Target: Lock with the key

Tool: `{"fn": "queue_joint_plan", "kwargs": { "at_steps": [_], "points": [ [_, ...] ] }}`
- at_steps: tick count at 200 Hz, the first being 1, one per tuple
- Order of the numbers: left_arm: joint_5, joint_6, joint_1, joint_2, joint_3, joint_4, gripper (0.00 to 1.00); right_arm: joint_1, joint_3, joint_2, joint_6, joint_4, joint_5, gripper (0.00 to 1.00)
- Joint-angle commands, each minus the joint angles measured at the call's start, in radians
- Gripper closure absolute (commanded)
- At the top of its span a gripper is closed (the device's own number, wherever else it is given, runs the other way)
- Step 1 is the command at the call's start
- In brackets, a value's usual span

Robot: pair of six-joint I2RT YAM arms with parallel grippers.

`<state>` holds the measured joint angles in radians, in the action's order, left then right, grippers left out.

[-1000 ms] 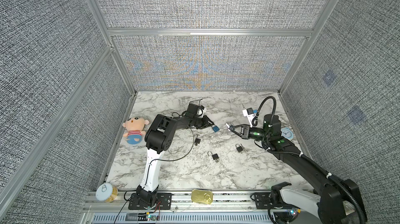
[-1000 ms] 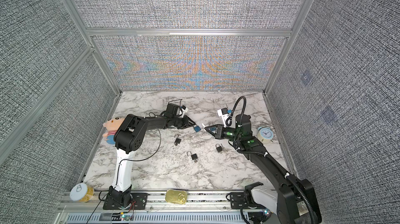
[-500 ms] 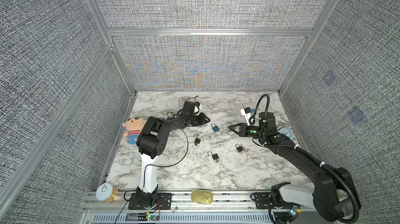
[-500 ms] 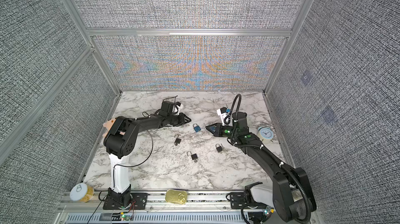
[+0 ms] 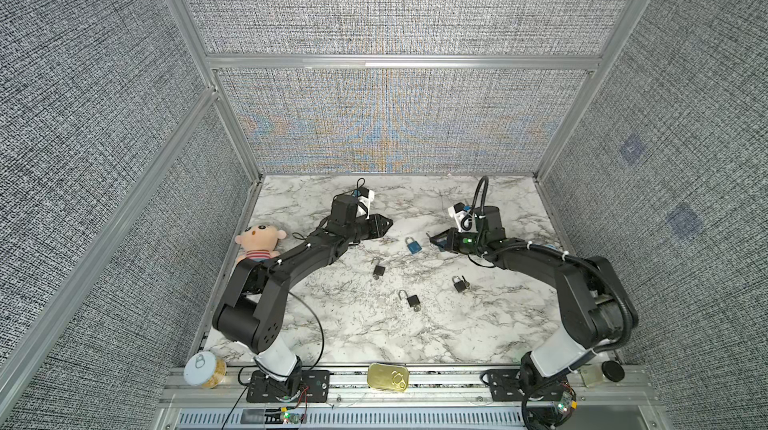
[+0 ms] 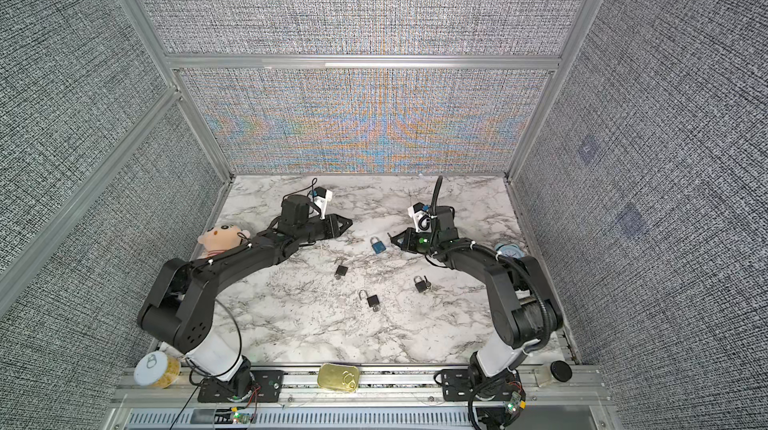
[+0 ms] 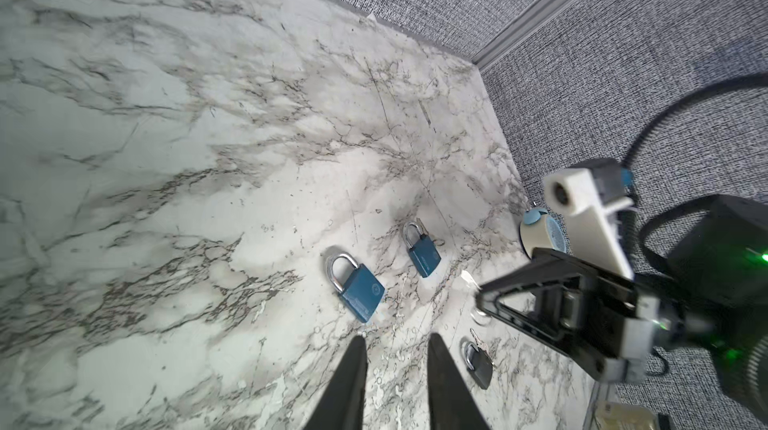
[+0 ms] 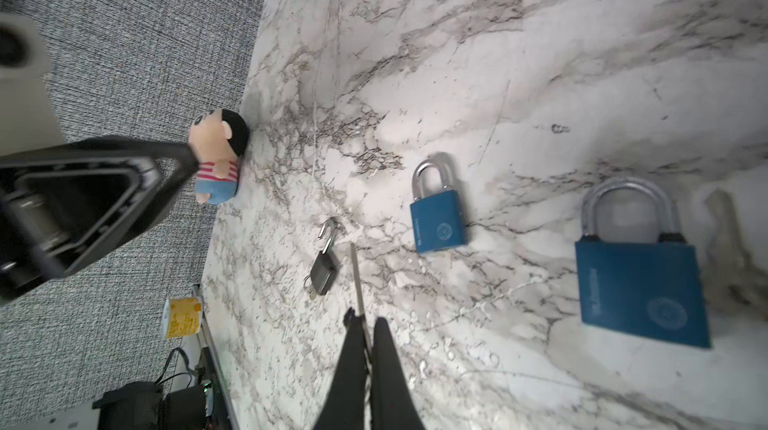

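The right gripper (image 8: 365, 319) is pressed together on a key (image 8: 356, 278). The key's thin blade sticks out past the fingertips, low over the marble tabletop (image 5: 374, 336).

Ahead of the blade a blue padlock (image 8: 438, 222) lies flat with its shackle seated in its body. In both top views it sits in the far half of the surface, about midway between the left and right edges and between the two grippers.

A second blue padlock (image 8: 640, 282) lies closer to the right gripper, its shackle also seated. A pale shape beside it is too blurred to name.

On the other side of the first blue padlock, the left gripper (image 7: 397, 340) has its fingers spread a little with nothing between them. It is near that padlock but clear of it.

Toward the front edge lies a black padlock (image 8: 323, 272) with its shackle swung open. Another black padlock (image 5: 412, 300) and a third black padlock (image 5: 459, 283) lie nearby, each apart from the others.

A plush doll (image 5: 259, 240) rests at the left edge. An alarm clock (image 6: 509, 250) stands by the right edge.
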<state>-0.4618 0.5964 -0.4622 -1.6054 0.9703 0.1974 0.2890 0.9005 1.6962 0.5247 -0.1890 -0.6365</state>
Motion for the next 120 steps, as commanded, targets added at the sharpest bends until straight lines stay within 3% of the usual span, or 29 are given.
{"fn": "queue_joint_plan", "kwargs": {
  "at_steps": [1,50,120],
  "points": [
    [0.035,-0.029,0.001,0.057,-0.042,0.046,0.70,0.001,0.053,0.063,-0.012,-0.031,0.020,1.00],
    [0.026,-0.044,0.002,0.136,-0.116,0.074,0.68,0.000,0.135,0.223,0.030,-0.076,0.024,1.00],
    [0.002,-0.059,0.002,0.098,-0.108,0.063,0.68,0.000,0.192,0.330,0.054,-0.087,0.021,1.00]
  ]
}}
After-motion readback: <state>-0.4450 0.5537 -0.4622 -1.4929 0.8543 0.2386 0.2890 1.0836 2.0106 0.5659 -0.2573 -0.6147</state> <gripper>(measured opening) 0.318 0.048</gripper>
